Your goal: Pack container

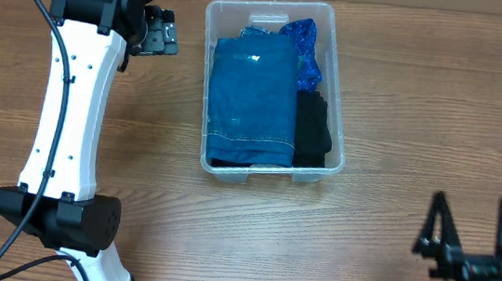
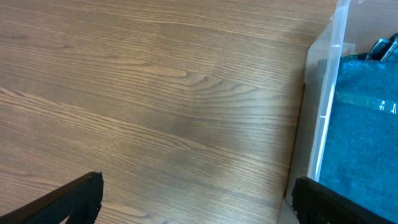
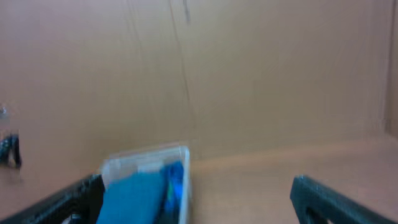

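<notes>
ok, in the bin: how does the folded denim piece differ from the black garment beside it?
Colour: the denim piece is mid-blue, the black garment plain black.
Size: the denim piece covers most of the container, the black garment only a narrow strip along one wall.
Length: the denim piece runs nearly end to end, the black garment stops short at a patterned blue cloth.
Both lie folded inside.

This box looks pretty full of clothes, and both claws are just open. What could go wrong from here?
The left gripper hangs open close beside the container, near its far corner; a careless swing could bump the clear bin and slide it. The folded denim lies on top of darker cloth, so a jolt might shift or unfold it. The right gripper is far off near the table's edge, so it likely could not steady anything quickly.
</notes>
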Tool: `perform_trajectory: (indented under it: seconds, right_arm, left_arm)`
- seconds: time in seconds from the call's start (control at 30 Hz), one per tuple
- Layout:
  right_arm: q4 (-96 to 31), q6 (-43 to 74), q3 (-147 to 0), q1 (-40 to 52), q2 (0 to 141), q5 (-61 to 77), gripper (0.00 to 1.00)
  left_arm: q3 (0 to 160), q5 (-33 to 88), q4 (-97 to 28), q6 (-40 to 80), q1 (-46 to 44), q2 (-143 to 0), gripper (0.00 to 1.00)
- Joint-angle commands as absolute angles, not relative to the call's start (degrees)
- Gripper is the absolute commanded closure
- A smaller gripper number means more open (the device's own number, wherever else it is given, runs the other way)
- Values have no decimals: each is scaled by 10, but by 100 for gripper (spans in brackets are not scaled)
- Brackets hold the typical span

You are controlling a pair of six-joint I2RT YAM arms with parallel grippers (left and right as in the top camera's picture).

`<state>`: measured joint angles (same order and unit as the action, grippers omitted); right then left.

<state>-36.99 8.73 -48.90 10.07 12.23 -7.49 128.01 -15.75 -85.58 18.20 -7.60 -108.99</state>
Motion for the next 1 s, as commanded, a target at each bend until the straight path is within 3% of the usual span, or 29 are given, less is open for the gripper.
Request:
perform_trajectory:
  seconds: [0.0, 0.17, 0.37, 0.73, 0.97]
  right_arm:
    - [-235, 141, -356, 88, 83, -72, 0]
    - [-53, 212, -192, 74, 40, -72, 0]
    - [64, 226, -80, 74, 18, -73, 0]
    - [86, 218, -4, 73, 2, -75, 0]
    - [41, 125, -4, 73, 2, -57, 0]
  left_arm:
    - [1286, -165, -854, 180, -72, -1086, 0]
    - [1286, -165, -854, 180, -72, -1086, 0]
    - [1286, -165, -854, 180, -72, -1086, 0]
    - [1286, -165, -854, 180, -72, -1086, 0]
    - [1286, -165, -854, 180, -71, -1086, 0]
